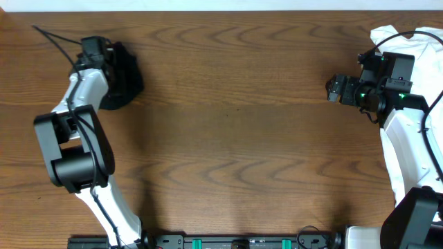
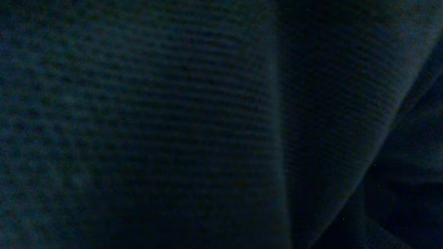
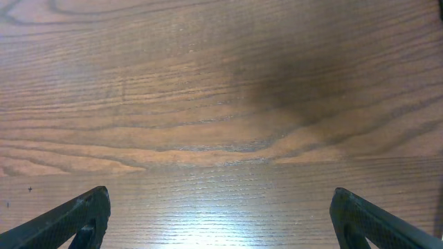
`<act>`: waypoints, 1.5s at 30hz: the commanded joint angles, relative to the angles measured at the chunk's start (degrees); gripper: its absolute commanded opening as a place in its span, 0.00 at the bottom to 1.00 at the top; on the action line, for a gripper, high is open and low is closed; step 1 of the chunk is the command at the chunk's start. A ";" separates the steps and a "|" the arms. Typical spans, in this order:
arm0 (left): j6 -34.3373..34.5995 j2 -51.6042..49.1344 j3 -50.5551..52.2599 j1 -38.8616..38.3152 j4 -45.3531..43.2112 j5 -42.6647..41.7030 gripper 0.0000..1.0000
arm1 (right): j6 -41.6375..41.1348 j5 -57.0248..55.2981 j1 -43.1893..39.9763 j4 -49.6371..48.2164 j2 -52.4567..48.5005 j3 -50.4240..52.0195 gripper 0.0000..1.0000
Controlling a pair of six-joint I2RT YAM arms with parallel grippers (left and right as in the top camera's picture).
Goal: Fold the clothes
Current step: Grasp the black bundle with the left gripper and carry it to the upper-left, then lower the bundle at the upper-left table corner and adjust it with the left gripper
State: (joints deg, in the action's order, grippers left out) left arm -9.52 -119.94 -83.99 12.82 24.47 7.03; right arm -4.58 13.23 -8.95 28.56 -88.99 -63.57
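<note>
**Desk:** How does your left tool stand?

**Me:** My left tool (image 1: 104, 61) is down in the black shirt (image 1: 126, 83). From overhead the cloth hides its fingers. My left wrist camera gives me nothing but dark ribbed fabric in soft folds, edge to edge. So I cannot tell whether the jaws are apart, together or pinching cloth.

**Desk:** Where is the shirt, then?

**Me:** It is bunched in a dark heap on the bench (image 1: 235, 145), at the far-left part, right against the end of my left arm. The heap is too crumpled and dark for me to pick out a collar or sleeve. A thin black cable (image 1: 55, 38) runs from that wrist toward the far-left corner.

**Desk:** And the right side?

**Me:** My right tool (image 1: 334, 88) is spread wide with nothing in it. On the right wrist camera I see one of the fingertips (image 3: 83, 207) low at the left edge and the other low at the right. Between them is only bare wood grain, with a soft shadow patch further up. From overhead the tool hangs over bare bench, pointing toward the middle, well apart from the black shirt.

**Desk:** Anything near it?

**Me:** A white shirt (image 1: 415, 38) lies crumpled at the far-right corner, behind my right wrist, and the right arm crosses in front of part of it. Small green lights show on that wrist.
</note>
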 commanded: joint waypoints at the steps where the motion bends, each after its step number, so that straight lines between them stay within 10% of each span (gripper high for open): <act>1: 6.86 -2.32 -0.68 3.48 0.61 1.36 0.69 | -0.52 -0.15 -0.13 0.00 -0.39 0.04 0.99; 8: 11.41 3.72 -1.90 5.55 0.70 0.98 0.98 | -0.52 -0.15 -0.13 0.02 -0.39 0.04 0.99; 18: 21.64 12.15 -2.08 5.42 0.28 -9.75 1.00 | -0.52 -0.15 -0.13 0.00 -0.39 0.04 0.99; 27: 30.23 6.32 -1.99 4.15 -0.59 -13.05 0.46 | -0.52 -0.15 -0.13 0.02 -0.39 0.04 0.99; 45: 22.84 -10.12 -1.66 -4.28 0.09 -13.00 0.54 | -0.52 -0.15 -0.09 0.00 -0.39 0.04 0.99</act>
State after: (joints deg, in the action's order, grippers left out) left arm 15.09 -125.36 -88.64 9.39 22.20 -3.14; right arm -4.58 13.23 -8.95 28.56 -88.99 -63.57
